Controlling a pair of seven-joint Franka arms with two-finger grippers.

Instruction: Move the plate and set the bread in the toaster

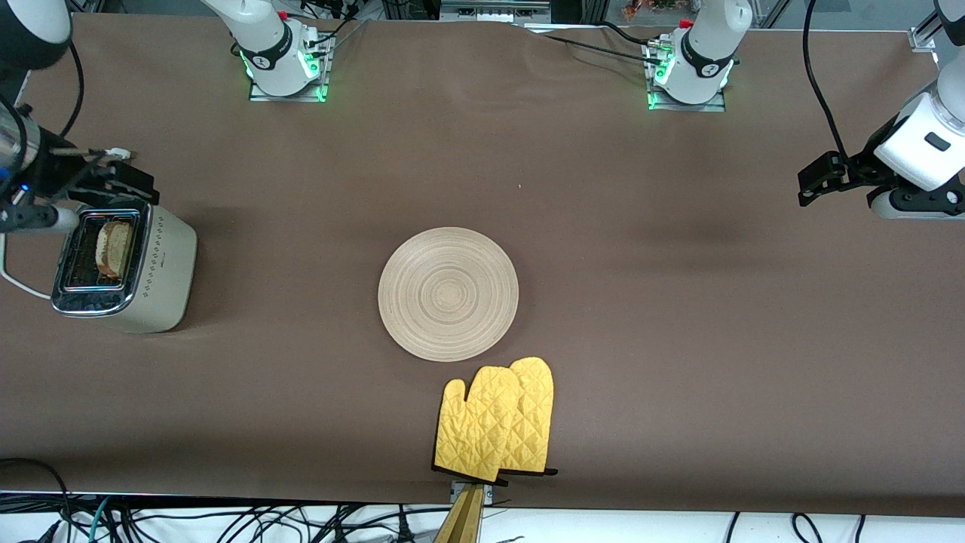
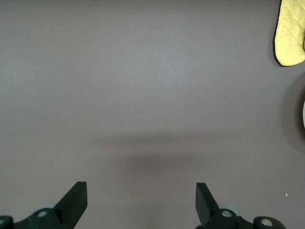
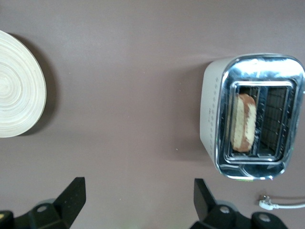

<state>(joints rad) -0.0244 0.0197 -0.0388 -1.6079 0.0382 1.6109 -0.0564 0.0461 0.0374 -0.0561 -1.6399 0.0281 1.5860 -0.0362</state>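
The bread [image 1: 114, 247] stands upright in one slot of the cream toaster [image 1: 162, 275] at the right arm's end of the table. Both show in the right wrist view, bread [image 3: 243, 128] and toaster [image 3: 209, 109]. The pale wooden plate [image 1: 448, 294] lies empty at mid-table; its edge shows in the right wrist view [image 3: 19, 86]. My right gripper [image 1: 124, 179] is open and empty in the air beside the toaster, over bare cloth [image 3: 138, 200]. My left gripper [image 1: 820, 179] is open and empty over bare cloth at the left arm's end [image 2: 140, 200].
A pair of yellow oven mitts [image 1: 497, 422] lies nearer to the front camera than the plate, at the table's front edge; one also shows in the left wrist view [image 2: 290, 33]. The toaster's white cord [image 1: 15, 283] trails off the table's end, its plug [image 3: 267, 204] on the cloth.
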